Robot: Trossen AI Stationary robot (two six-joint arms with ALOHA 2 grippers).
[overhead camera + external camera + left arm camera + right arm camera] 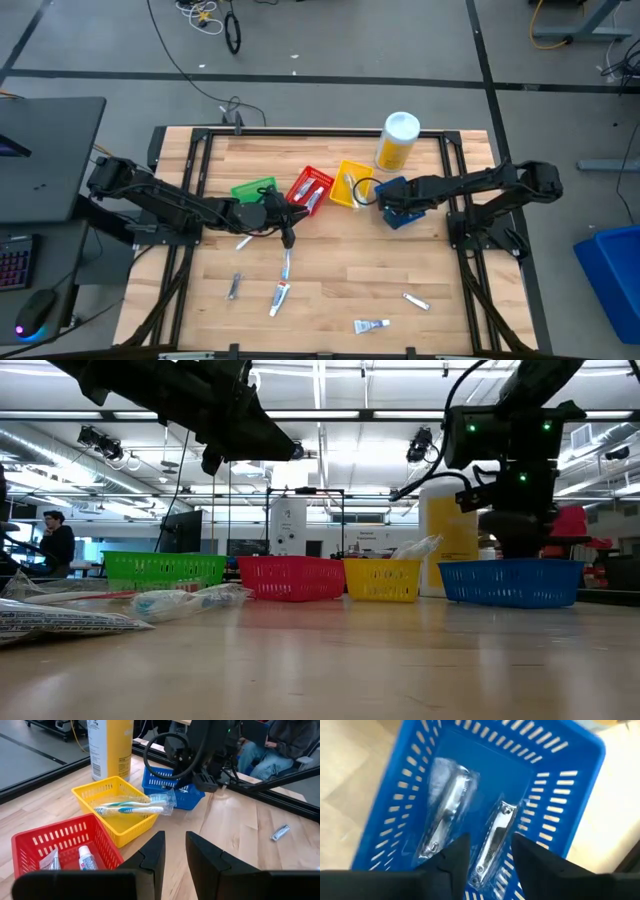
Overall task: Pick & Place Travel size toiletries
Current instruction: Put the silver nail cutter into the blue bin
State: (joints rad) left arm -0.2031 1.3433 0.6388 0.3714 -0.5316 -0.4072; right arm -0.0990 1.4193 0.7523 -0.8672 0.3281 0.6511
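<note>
My right gripper (490, 857) hangs open over the blue bin (395, 810), pointing steeply down. Two silvery wrapped clippers (445, 815) (495, 832) lie on the bin's floor; the lower end of one shows between the fingers, apart from both. My left gripper (172, 855) hovers nearly closed near the red bin (35, 840), which holds two small toothpaste tubes (87, 857). Wrapped toothbrushes (130, 807) lie across the yellow bin (95, 790). Several more toiletries (281, 296) lie flat on the table's near half.
A green bin (253, 188) stands left of the red one. A tall yellow bottle (396, 142) stands behind the blue bin (405, 218). Loose items lie at the near right (372, 325) (415, 301). A person (55, 540) sits beyond the table.
</note>
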